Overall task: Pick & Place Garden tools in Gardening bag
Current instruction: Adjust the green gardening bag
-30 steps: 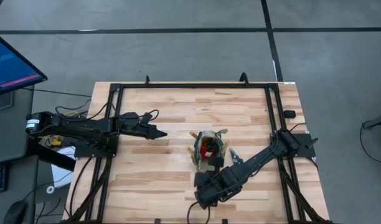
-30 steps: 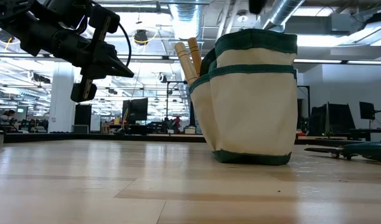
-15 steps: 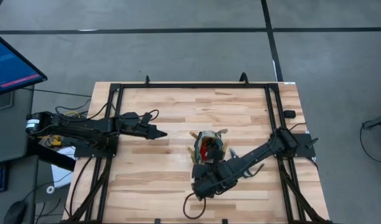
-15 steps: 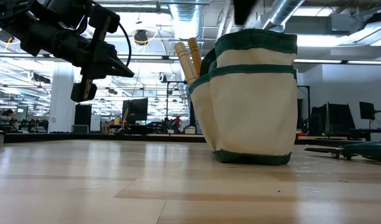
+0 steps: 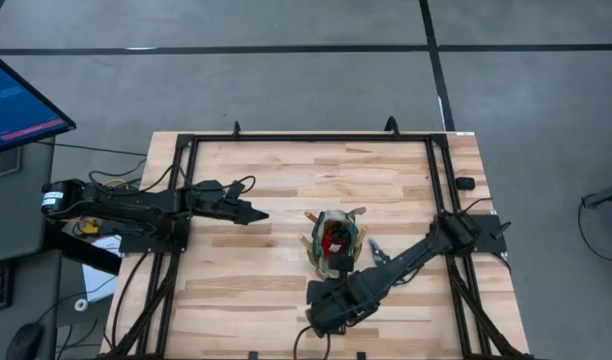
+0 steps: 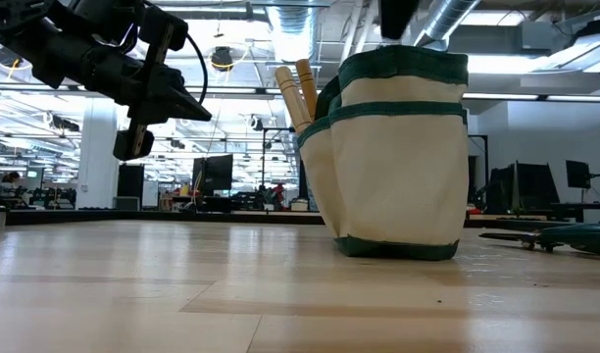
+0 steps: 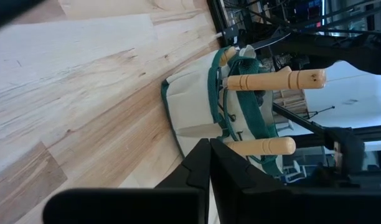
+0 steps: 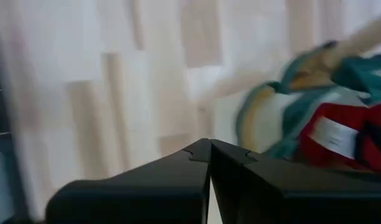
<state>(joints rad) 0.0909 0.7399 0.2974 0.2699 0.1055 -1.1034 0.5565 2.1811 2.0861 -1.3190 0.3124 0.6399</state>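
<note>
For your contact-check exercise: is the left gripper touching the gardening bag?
Apart. The high view shows bare table between the left gripper and the gardening bag; the low view shows open air between them.

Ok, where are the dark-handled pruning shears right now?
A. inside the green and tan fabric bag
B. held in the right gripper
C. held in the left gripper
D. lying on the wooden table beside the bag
D: the dark-handled pruning shears lie flat on the wooden table, just beside the green and tan fabric bag, with neither gripper on them.

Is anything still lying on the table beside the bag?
Yes, in the low view the pruning shears lie flat on the table, apart from the bag.
</note>
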